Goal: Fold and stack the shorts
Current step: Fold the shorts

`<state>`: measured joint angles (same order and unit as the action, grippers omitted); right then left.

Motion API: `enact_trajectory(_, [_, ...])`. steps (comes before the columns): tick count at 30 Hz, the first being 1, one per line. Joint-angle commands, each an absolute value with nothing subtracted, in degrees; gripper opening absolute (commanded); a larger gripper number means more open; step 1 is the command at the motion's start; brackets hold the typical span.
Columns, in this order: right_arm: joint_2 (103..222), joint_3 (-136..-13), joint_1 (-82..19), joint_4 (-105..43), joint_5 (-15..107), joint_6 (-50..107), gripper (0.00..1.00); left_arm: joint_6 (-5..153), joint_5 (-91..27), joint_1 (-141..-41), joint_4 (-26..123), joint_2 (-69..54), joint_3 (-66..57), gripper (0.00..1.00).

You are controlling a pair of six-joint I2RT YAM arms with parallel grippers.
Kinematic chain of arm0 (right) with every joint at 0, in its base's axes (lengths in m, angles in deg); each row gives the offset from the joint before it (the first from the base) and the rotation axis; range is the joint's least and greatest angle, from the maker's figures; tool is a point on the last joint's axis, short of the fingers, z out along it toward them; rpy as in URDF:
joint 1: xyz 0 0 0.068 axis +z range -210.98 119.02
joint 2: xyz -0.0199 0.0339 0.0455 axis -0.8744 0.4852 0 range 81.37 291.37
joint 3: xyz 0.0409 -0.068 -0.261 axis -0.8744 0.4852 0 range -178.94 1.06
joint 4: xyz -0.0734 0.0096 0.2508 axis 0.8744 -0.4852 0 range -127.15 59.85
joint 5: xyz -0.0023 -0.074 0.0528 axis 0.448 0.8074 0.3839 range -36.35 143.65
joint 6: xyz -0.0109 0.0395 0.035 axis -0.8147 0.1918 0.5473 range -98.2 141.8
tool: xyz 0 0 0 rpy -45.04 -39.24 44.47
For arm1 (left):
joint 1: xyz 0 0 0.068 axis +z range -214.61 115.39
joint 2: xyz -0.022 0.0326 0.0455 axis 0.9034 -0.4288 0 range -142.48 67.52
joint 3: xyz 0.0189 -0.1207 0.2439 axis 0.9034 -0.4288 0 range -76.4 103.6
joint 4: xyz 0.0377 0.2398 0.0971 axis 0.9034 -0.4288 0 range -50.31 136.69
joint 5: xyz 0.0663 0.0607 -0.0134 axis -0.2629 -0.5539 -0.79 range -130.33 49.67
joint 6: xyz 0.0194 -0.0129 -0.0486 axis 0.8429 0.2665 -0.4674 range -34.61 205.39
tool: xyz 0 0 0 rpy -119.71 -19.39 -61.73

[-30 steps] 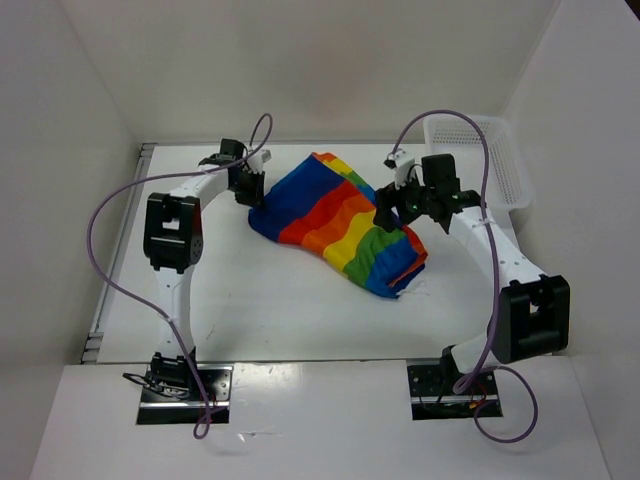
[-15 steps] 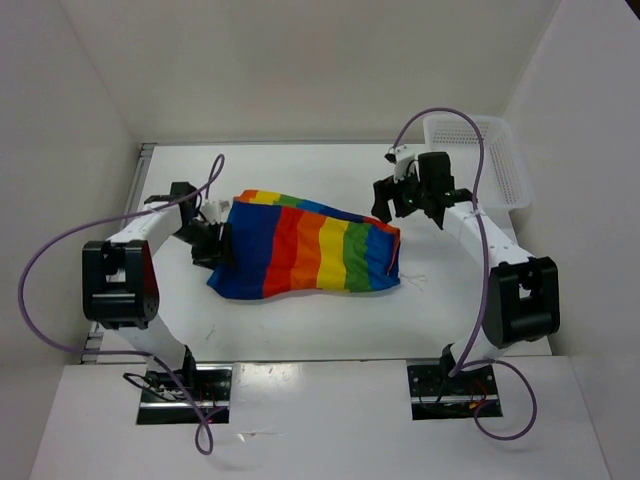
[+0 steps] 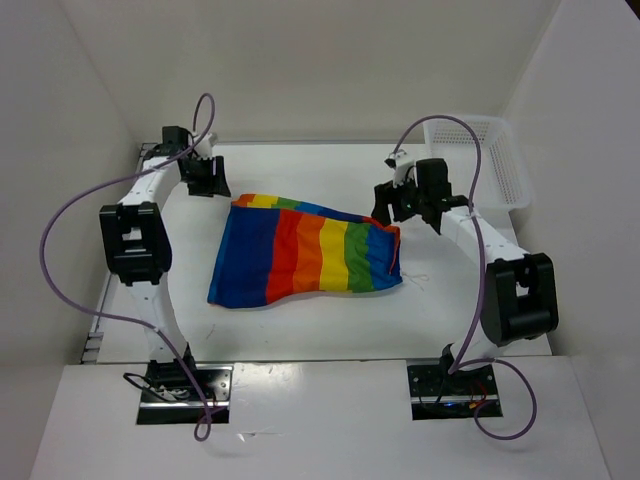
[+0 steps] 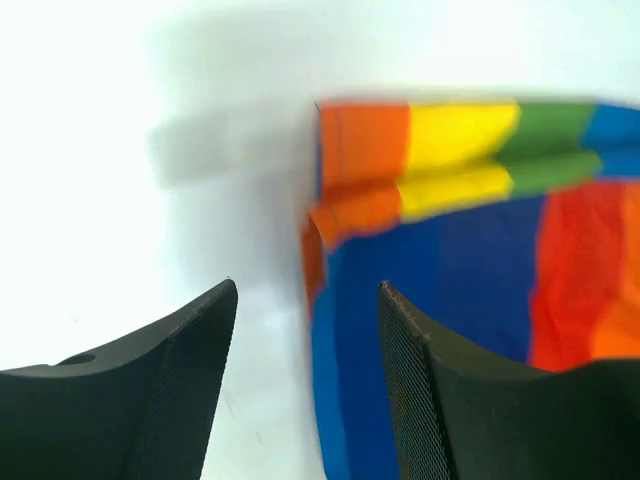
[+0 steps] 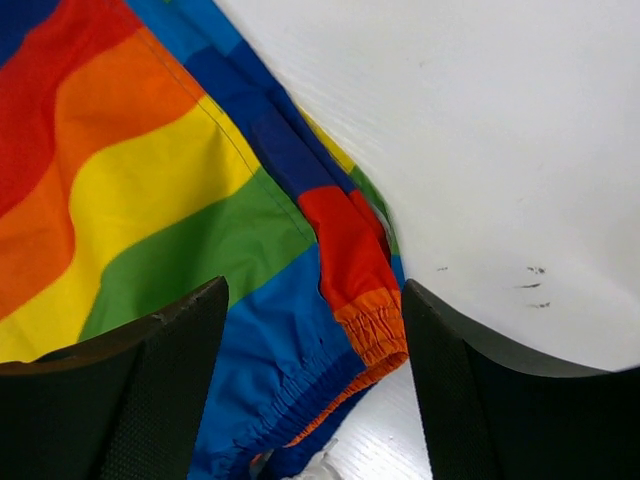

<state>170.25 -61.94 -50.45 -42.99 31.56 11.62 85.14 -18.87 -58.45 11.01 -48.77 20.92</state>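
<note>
Both claws stand apart, holding nothing. The left claw hangs over bare table just beside the far left corner of the shorts. The right claw hangs above their gathered right edge. The shorts lie folded in half mid-table.
</note>
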Motion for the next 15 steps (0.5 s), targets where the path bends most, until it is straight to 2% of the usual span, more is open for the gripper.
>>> enact_trajectory(1, [170.23, -59.86, -49.99, -37.98, 33.26, 11.96, 0.76, 85.39, -20.90, -60.38, 12.59, -54.63, 27.03, 0.66])
enact_trajectory(4, [170.84, -59.32, -49.99, -37.97, 33.79, 10.47, 0.76, 85.39, -20.90, -61.96, 13.28, -57.63, 27.67, 0.68])
enact_trajectory(10, [172.60, -58.18, -49.99, -37.36, 35.46, 7.83, 0.77, 85.39, -18.71, -63.20, 13.29, -59.13, 27.67, 0.67])
enact_trajectory(14, [173.83, -57.04, -49.99, -36.12, 36.95, 5.71, 0.77, 85.39, -18.70, -63.72, 13.81, -59.13, 26.35, 0.55])
enact_trajectory(15, [174.44, -57.04, -49.99, -36.12, 36.95, 4.93, 0.77, 85.39, -18.71, -63.73, 13.82, -59.65, 26.35, 0.46])
